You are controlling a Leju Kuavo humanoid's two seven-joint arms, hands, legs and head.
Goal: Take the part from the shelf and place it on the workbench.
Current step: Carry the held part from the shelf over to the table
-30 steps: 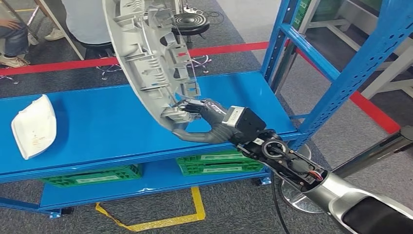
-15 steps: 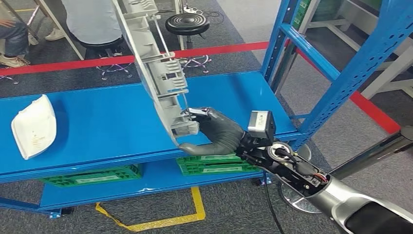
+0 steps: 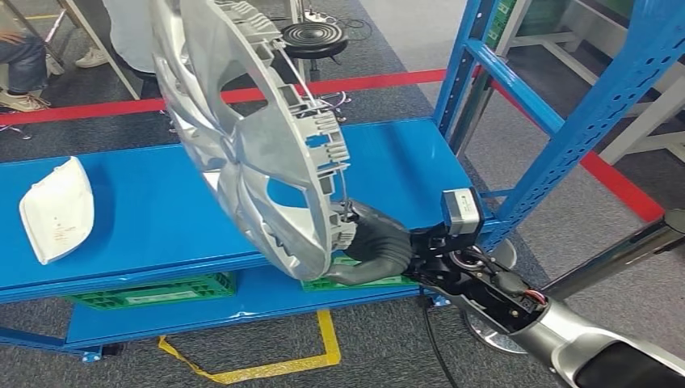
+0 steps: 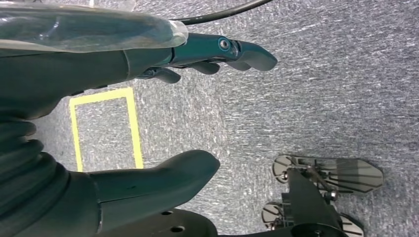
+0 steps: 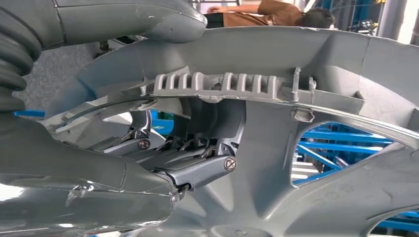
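Right hand clamped on rim of grey wheel-cover part, held tilted above blue shelf, long span up-left from hand; left hand spread, hanging empty.

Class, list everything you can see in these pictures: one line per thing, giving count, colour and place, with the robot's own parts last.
Wheel cover: one, silver-grey, held up over the shelf's front edge.
White part: one, white, lying at the shelf's left end.
Shelf: one, blue, with blue uprights to the right.
Crates: two, green, on the lower level.
Stool: one, black, beyond the red floor line.
Floor tape: yellow, on grey carpet.
Right hand: one, dark grey, grips the wheel cover's rim.
Left hand: one, dark, hanging above the carpet, holding nothing.
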